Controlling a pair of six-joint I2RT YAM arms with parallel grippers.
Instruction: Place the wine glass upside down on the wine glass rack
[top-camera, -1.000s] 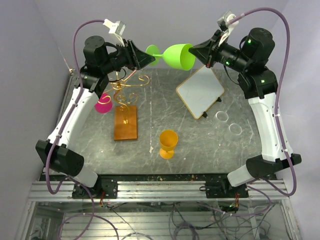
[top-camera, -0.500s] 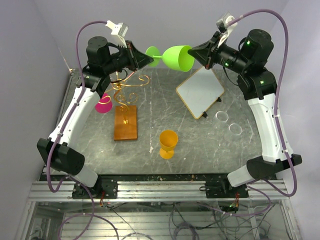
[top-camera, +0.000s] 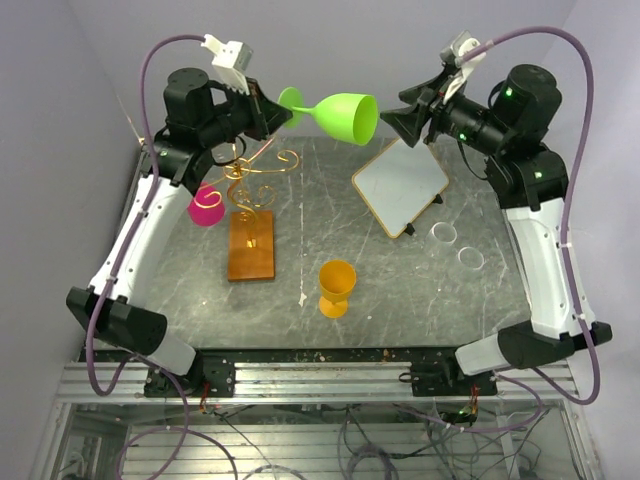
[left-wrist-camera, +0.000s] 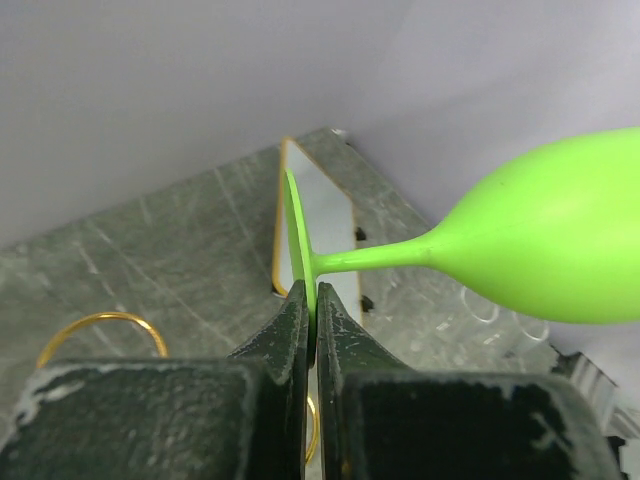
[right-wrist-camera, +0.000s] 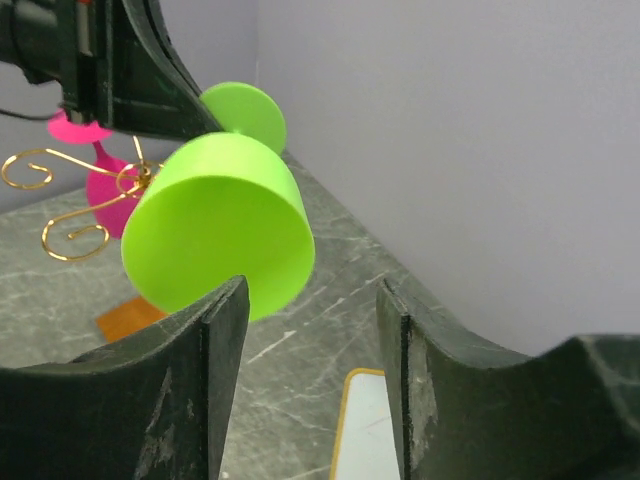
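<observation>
Glasses five, green glass (top-camera: 348, 115) pinched by left pincer (left-wrist-camera: 312, 300), right pincer (right-wrist-camera: 310, 300) spread, one rack (top-camera: 250, 245).

I see an orange plastic goblet (top-camera: 337, 287) upright at lower centre, a wood-framed white board (top-camera: 400, 182) upper right, and a pink plastic glass (top-camera: 207, 209) left.

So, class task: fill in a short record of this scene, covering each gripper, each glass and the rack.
left gripper: shut on foot of green glass, held sideways in air
right gripper: open, facing the bowl's mouth, not touching
pink glass: upside down at the rack
orange glass: upright on table
clear glasses: two, on table at right
rack: gold wire, wooden base
</observation>
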